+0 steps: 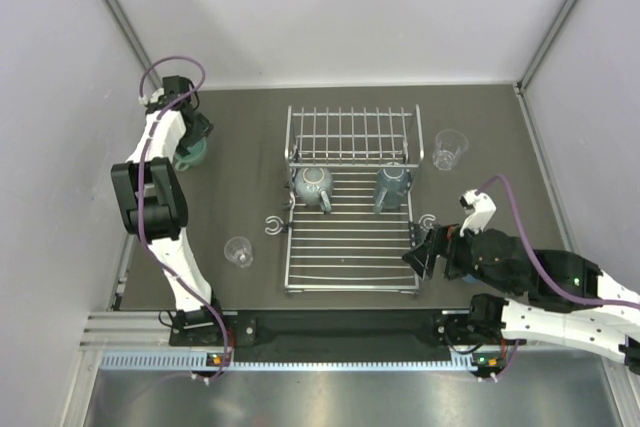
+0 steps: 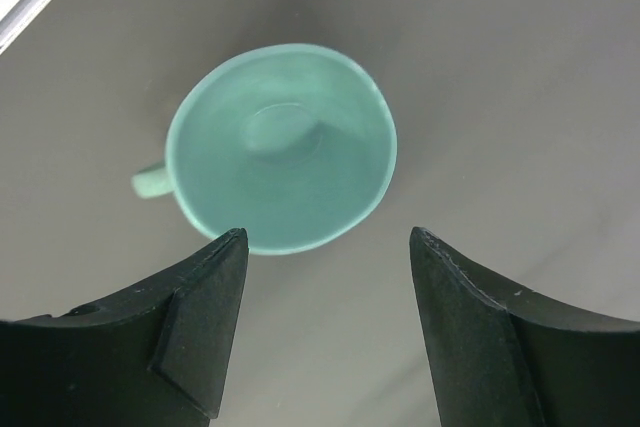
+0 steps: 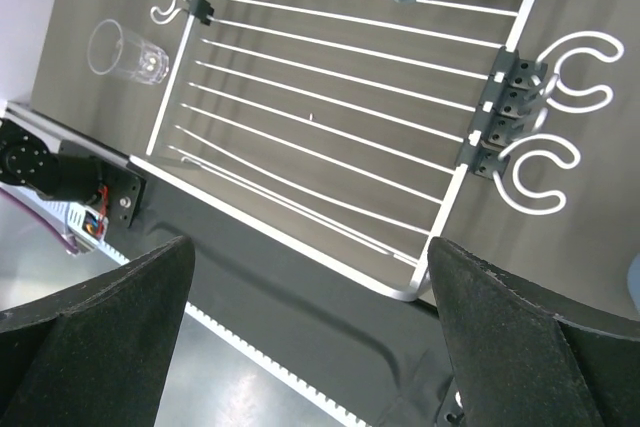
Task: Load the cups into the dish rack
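We find two grey-blue mugs (image 1: 313, 185) in the dish rack (image 1: 350, 288). Left gripper (image 2: 328, 239): jaws wide, empty, mint-green mug (image 2: 282, 147) directly beneath it. Right gripper (image 3: 310, 244): likewise wide and empty (two clear tumblers (image 1: 239, 251) stand unloaded).

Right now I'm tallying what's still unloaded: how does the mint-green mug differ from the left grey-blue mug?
The mint-green mug stands on the table, off the dish rack. The left grey-blue mug sits on its bars. The open left gripper hangs over the mint-green mug; none is near the grey-blue one. Both have a handle.
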`<state>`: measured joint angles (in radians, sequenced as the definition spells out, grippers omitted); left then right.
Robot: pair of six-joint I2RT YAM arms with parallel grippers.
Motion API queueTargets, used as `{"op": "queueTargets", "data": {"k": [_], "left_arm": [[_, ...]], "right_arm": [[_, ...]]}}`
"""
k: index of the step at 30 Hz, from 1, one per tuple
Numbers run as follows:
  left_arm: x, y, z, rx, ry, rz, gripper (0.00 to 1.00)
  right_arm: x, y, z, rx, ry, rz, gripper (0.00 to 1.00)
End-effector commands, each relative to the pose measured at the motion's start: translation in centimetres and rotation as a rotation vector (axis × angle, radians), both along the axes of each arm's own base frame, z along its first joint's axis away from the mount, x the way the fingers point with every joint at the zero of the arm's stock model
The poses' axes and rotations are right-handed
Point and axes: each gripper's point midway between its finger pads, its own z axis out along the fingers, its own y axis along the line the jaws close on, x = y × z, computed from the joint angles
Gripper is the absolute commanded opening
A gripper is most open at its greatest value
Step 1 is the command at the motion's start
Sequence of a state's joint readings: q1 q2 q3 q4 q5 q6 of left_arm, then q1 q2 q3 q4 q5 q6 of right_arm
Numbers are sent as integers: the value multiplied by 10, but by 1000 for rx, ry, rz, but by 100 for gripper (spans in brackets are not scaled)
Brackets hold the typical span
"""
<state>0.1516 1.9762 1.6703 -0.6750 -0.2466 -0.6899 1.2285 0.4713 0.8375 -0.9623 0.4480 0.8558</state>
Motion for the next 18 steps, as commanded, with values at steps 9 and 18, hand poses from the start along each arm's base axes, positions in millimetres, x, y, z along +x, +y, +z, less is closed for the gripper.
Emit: {"op": "queueTargets", "data": {"k": [9,18], "left_arm": [[39,8,-27,9,-16,-10,63],[44,12,-24,25,-18,2,31]], "right_arm": [[-3,-2,-6,-46,0,27,100],[-3,0,-13,-60,16,26,100]]}}
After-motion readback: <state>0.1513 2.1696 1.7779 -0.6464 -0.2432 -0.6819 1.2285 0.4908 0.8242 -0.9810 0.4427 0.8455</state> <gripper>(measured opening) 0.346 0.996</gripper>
